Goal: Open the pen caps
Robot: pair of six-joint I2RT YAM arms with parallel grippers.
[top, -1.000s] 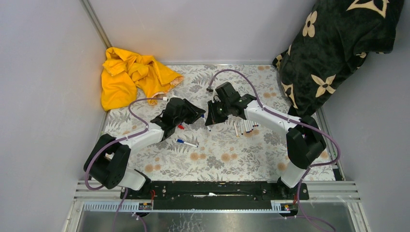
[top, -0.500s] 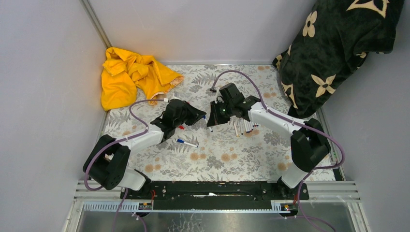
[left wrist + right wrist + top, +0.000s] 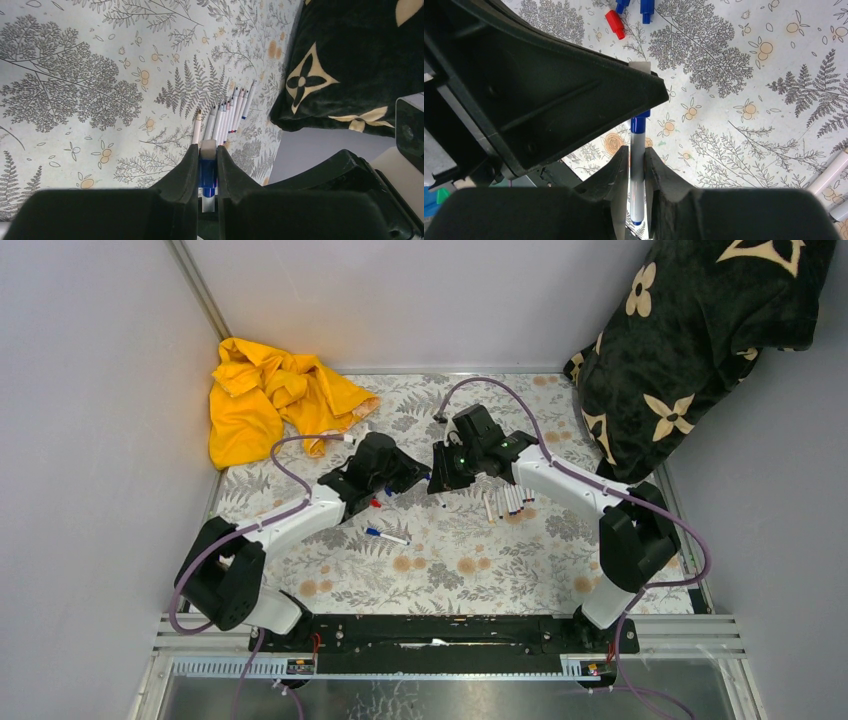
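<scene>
A white-barrelled pen hangs between my two grippers above the middle of the flowered table. My left gripper (image 3: 208,150) is shut on its blue pen cap (image 3: 207,170), with the white end poking out past the tips. My right gripper (image 3: 637,152) stands slightly open around the barrel (image 3: 637,170), a thin gap on one side. In the top view the left gripper (image 3: 408,478) and right gripper (image 3: 437,480) nearly touch. Loose red (image 3: 614,23) and blue (image 3: 645,10) caps lie below. A row of uncapped pens (image 3: 507,502) lies to the right, and a capped pen (image 3: 387,536) lies near the left arm.
A crumpled yellow cloth (image 3: 270,400) lies at the back left corner. A dark flower-patterned cushion (image 3: 690,350) leans in the back right corner, close behind the pen row. Grey walls close in the table on three sides.
My left gripper barely moved and closed on the blue cap. The right jaws have loosened around the barrel.
</scene>
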